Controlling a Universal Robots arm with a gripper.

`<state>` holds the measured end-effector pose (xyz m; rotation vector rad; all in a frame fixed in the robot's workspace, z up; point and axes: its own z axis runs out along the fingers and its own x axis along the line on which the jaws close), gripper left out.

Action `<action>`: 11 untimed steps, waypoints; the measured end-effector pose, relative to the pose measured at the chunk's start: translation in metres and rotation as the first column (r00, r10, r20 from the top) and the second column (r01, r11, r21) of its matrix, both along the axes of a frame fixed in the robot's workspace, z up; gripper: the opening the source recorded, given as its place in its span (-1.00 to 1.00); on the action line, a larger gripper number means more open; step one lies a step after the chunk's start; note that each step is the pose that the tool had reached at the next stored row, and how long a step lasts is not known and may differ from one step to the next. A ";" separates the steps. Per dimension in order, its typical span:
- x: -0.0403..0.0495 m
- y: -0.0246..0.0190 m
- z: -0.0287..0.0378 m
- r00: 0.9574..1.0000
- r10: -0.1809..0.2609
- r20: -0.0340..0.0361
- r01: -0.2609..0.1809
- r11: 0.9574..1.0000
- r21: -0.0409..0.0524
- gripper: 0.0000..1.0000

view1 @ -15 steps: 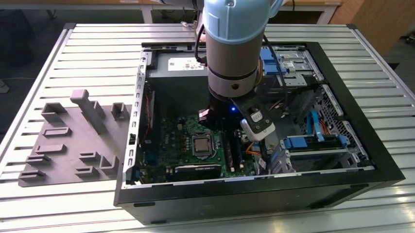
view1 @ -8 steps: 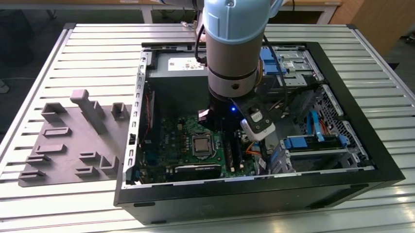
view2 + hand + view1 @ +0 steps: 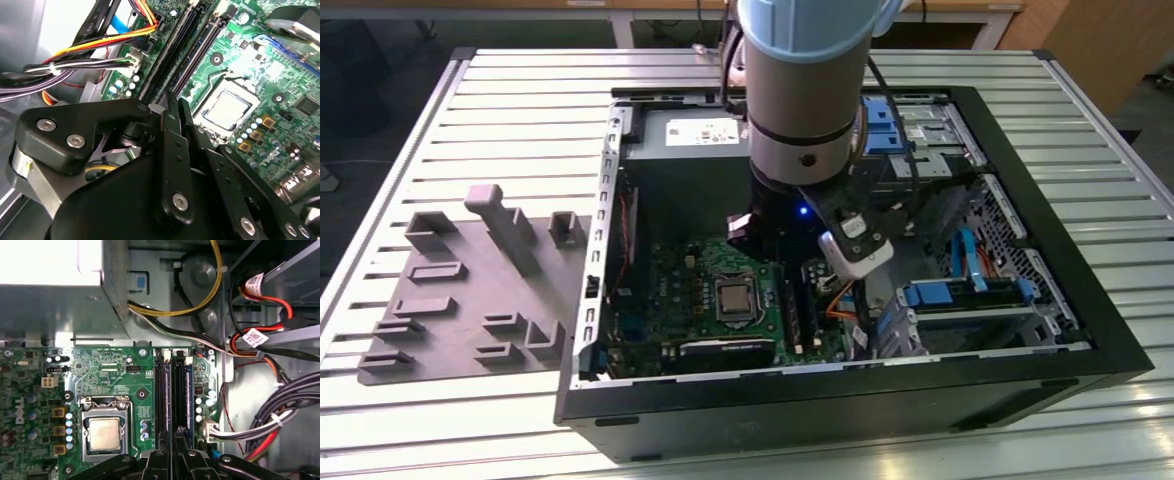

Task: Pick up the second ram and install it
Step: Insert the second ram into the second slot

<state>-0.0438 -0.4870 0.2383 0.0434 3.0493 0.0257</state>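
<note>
hovering hand over the second ram on the motherboard.

— what was around me back there?

— i stood over a table of pale metal slats, ribbed from one edge to the other, with a bright sheen across the ridges.

— and past the table?

— along the far side ran a pale wooden bench on white legs. at the exterior view's right a tan wooden panel stood at an angle. the floor at the exterior view's left was dark grey.

— how was the light?

— even and soft from above, no hard shadows on the slats. i saw no window.

— anything else on that floor?

— something dark near the left corner, too dim to make out.
</note>
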 end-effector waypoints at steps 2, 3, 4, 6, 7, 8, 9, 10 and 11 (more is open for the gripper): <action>0.0000 0.0000 0.0056 1.000 0.000 0.000 0.000 1.000 0.000 -0.62; 0.0000 0.0000 0.0072 1.000 0.000 0.000 0.000 1.000 0.000 -0.62; 0.0001 0.0001 0.0075 1.000 0.000 0.000 0.000 1.000 0.000 -0.62; 0.0000 0.0001 0.0074 1.000 0.000 0.000 0.000 1.000 0.000 -0.62; 0.0000 0.0001 0.0075 1.000 0.000 0.000 0.000 1.000 -0.001 -0.62; 0.0000 0.0001 0.0075 1.000 0.000 0.000 0.000 1.000 -0.001 -0.62; 0.0000 0.0001 0.0075 1.000 0.000 0.000 0.000 1.000 -0.001 -0.62; 0.0000 0.0001 0.0076 1.000 0.000 0.000 0.000 1.000 -0.001 -0.62; 0.0000 0.0001 0.0076 1.000 0.000 0.000 0.000 1.000 -0.001 -0.65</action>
